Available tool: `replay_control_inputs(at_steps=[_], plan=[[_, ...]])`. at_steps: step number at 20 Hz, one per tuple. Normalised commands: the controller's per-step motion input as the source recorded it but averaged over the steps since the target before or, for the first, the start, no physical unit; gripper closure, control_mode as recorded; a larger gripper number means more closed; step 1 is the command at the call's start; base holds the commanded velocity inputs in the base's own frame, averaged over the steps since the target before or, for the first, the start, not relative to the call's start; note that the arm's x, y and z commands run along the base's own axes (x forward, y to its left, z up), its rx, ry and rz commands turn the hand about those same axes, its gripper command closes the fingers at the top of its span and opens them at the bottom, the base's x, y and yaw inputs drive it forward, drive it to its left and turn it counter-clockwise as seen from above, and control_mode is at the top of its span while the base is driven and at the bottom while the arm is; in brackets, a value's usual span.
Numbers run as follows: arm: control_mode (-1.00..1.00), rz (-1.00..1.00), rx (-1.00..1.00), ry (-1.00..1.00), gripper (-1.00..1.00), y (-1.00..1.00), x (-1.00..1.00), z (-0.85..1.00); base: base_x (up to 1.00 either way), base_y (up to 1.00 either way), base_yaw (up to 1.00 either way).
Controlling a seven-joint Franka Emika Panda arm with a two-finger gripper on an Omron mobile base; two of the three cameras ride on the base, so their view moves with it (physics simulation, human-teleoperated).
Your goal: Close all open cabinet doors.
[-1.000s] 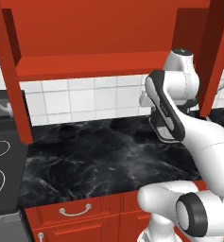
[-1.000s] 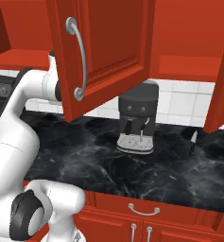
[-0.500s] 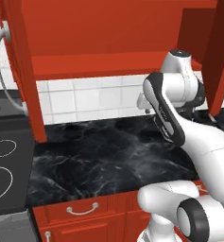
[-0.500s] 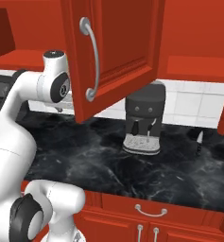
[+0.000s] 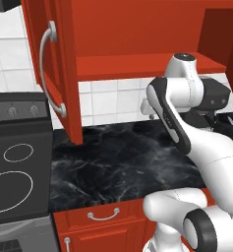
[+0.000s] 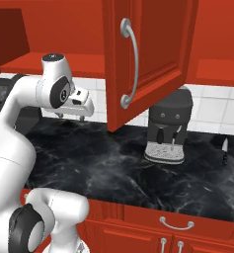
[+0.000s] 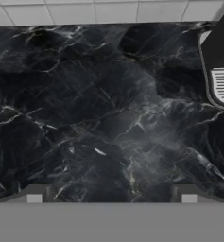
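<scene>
Two tall red cabinet doors stand open over the black marble counter. The left door (image 5: 56,74), with its curved silver handle (image 5: 46,74), hangs beside the stove. The right door (image 6: 155,59) swings out in front of the coffee machine, its handle (image 6: 131,64) facing the right base camera. Between them the red cabinet shelf (image 5: 137,66) is exposed. My gripper (image 6: 71,114) points down at the counter, left of the right door and touching neither. In the hand view the gripper (image 7: 111,194) is open, fingertips (image 7: 35,194) wide apart, with nothing between them.
A black coffee machine (image 6: 169,127) stands on the counter under the right door, with its drip tray (image 7: 222,85) at the right edge of the hand view. A knife (image 6: 225,150) stands at the far right. The stove (image 5: 17,167) borders the counter on the left. Drawer fronts (image 5: 103,216) run below.
Both base views have shifted, so the doors, stove and counter slide rightward in the picture: the base has moved. The left door and stove show more fully now.
</scene>
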Motion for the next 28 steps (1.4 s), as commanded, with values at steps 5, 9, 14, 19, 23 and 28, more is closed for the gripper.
replay_control_inputs(at_steps=[5, 9, 14, 19, 23, 28], plan=[[1.00, 0.00, 0.00, 0.00, -1.00, 0.00, 0.00, 0.00, 0.00, 0.25, 0.00], [1.00, 0.00, 0.00, 0.00, -1.00, 0.00, 0.00, 0.00, 0.05, 0.28, 0.00], [1.00, 0.00, 0.00, 0.00, -1.00, 0.00, 0.00, 0.00, 0.04, 0.17, 0.00], [1.00, 0.00, 0.00, 0.00, -1.00, 0.00, 0.00, 0.00, 0.00, 0.00, 0.00], [1.00, 0.00, 0.00, 0.00, -1.00, 0.00, 0.00, 0.00, 0.00, 0.00, 0.00], [-1.00, -0.01, 0.00, -0.04, -1.00, 0.00, -0.34, 0.00, -0.05, 0.00, 0.00]])
